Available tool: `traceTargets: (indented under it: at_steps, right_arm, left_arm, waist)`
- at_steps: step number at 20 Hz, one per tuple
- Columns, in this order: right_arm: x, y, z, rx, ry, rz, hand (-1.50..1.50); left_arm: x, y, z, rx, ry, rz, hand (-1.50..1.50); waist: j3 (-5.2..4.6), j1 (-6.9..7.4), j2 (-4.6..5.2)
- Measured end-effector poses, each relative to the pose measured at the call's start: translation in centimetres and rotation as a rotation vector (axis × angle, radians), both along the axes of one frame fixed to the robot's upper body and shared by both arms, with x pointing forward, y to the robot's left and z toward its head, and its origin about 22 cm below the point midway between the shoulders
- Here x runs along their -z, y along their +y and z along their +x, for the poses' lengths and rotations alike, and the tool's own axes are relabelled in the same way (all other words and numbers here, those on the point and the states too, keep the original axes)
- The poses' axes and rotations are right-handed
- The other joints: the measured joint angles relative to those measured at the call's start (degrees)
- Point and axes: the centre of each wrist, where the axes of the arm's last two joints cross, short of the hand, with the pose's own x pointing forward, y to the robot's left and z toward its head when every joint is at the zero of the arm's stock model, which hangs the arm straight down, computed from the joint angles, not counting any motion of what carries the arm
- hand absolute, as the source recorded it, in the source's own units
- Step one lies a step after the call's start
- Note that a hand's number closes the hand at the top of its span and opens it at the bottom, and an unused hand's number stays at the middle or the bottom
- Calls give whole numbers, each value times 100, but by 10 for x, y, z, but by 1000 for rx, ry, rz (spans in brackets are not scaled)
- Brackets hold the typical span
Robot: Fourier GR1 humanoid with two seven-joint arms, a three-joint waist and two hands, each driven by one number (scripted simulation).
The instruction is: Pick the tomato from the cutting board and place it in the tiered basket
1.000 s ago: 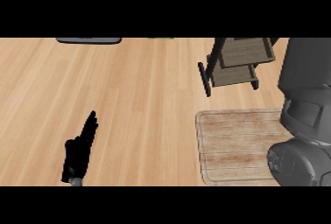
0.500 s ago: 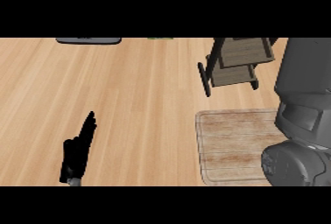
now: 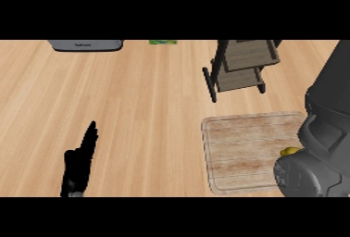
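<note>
left hand near-left, fingers straight and together | right forearm over cutting board, its hand hidden, cannot tell | tiered basket far right

Grey appliance bears only an unreadable mark.

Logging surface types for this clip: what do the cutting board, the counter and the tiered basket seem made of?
Cutting board: pale greyish wood, matte, with streaky grain and a raised rim. Counter: warm light wood, smooth, with long grain lines. Tiered basket: thin dark frame, possibly metal, holding taupe trays that may be wood or plastic; the look leaves it open.
</note>
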Motion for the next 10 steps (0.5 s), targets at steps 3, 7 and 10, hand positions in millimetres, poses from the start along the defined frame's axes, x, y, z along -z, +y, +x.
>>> traceTargets:
  at_steps: [3, 7, 10]
  right_arm:
    - [-15, 0, -31, 77, -72, 9, -150]
    - [-31, 5, -78, 130, -134, 12, -150]
    - [-36, 5, -115, 148, -152, 13, -150]
  left_arm:
    - [3, -1, -3, -14, 4, -1, 0]
    - [2, 7, -5, -21, 18, 4, 0]
    - [4, 3, -7, -25, 27, -2, 0]
  waist:
    - [-2, -63, -46]
    - [-7, -90, -100]
    - [-5, -134, -127]
